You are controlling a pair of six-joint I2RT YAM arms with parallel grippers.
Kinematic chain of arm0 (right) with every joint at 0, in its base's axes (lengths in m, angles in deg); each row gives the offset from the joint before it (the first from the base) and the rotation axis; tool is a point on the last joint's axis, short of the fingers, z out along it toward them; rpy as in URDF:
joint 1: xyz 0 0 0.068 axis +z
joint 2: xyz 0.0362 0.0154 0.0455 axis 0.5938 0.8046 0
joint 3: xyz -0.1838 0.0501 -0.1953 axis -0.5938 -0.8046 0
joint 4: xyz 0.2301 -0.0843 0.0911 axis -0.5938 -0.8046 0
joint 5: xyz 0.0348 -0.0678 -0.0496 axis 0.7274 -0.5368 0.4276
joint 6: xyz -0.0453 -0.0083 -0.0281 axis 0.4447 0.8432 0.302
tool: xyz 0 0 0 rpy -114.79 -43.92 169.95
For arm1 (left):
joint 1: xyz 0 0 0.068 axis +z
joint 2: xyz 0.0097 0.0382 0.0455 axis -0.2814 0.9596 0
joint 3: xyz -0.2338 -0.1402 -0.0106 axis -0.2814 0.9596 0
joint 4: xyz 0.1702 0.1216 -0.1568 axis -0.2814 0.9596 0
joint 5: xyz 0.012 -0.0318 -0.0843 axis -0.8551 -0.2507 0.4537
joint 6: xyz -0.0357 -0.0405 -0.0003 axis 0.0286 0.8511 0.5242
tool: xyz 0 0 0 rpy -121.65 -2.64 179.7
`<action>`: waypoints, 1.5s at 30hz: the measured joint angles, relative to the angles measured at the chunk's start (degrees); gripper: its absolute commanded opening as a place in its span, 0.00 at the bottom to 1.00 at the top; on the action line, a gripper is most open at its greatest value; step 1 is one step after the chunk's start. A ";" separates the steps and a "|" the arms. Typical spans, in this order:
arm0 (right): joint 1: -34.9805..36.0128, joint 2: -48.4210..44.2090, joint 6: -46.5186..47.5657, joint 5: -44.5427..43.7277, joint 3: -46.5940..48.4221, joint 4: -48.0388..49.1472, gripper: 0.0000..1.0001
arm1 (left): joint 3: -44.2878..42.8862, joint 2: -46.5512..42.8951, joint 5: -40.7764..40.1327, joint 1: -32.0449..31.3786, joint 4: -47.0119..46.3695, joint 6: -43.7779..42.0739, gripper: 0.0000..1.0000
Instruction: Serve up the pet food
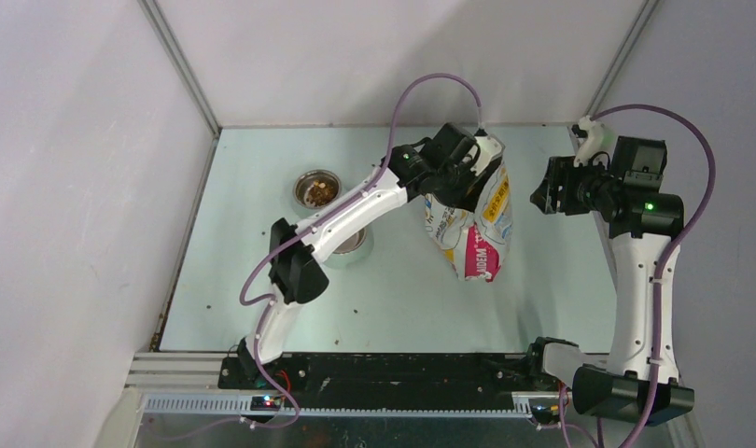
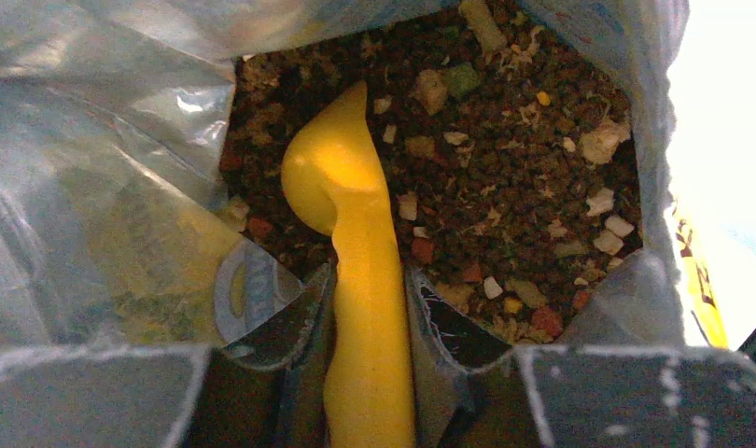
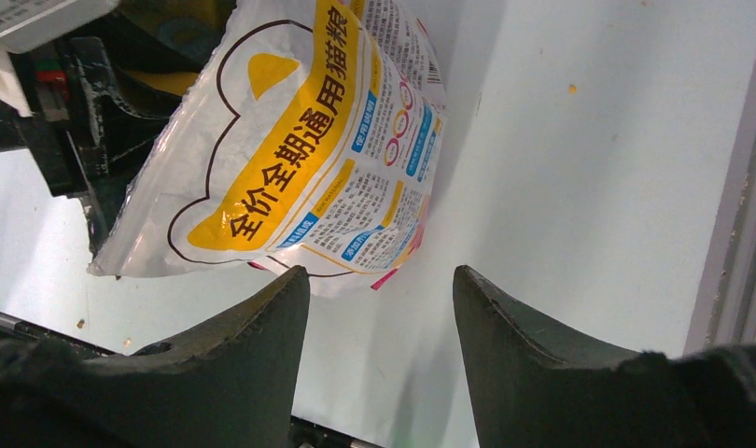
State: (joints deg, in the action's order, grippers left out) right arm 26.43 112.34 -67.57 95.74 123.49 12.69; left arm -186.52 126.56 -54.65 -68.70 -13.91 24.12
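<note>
Fingers (image 2: 298,317) of the left gripper (image 2: 367,289) are being pinched on the handle of the yellow-orange scoop (image 2: 332,177), whose bowl is being held inside the open cat-food bag (image 1: 482,229) against the pet food (image 2: 505,177), seemingly for digging out a portion. On its left the scoop is being crowded by crumpled foil, with freer kibble lying rightward. The right gripper (image 3: 379,280) is being held spread, empty, beside the bag, and open table (image 1: 402,299) is being left on the side away from the metal bowl (image 1: 316,189).
</note>
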 measured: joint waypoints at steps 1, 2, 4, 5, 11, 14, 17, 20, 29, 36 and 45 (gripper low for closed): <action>0.00 0.00 -0.04 0.02 -0.02 -0.04 0.61 | 0.59 0.00 0.15 0.00 -0.33 0.02 0.00; 0.00 0.00 -0.07 0.02 -0.02 -0.04 0.61 | 1.14 -0.02 0.63 0.00 -0.63 0.04 0.00; 0.00 -0.02 -0.20 0.04 -0.02 -0.04 0.61 | 1.95 -0.07 1.79 0.11 -0.81 0.33 0.00; 0.00 -0.02 -0.22 0.07 -0.02 -0.04 0.61 | 2.36 -0.07 2.86 0.31 -0.90 0.48 0.00; 0.00 -0.02 -0.83 0.28 -0.02 -0.04 0.61 | 2.73 -0.07 7.87 1.97 -1.07 1.09 0.00; 0.00 -0.02 -0.90 0.31 -0.02 -0.04 0.61 | 2.71 -0.07 9.57 2.62 -1.03 1.57 0.00; 0.00 -0.02 -1.07 0.28 -0.02 -0.04 0.61 | 2.67 -0.07 11.04 3.17 -0.87 2.01 0.00; 0.00 -0.02 -1.14 0.28 -0.02 -0.04 0.61 | 2.08 0.17 13.14 3.93 -0.42 2.86 0.00; 0.00 0.04 -1.25 0.28 -0.02 -0.04 0.61 | 1.29 0.35 26.93 8.02 0.26 7.82 0.00; -0.04 0.76 -1.25 0.24 -0.02 -0.04 0.61 | 1.29 0.39 38.58 10.62 -0.48 13.49 0.00; -0.17 1.55 -1.25 -0.20 -0.02 -0.04 0.61 | 4.76 0.39 51.67 15.23 -8.26 25.29 0.00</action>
State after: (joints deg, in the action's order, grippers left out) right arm 26.25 113.89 -68.82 95.54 123.47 12.65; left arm -181.76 126.95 -2.98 -53.47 -22.17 49.41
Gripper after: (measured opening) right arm 0.609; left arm 0.310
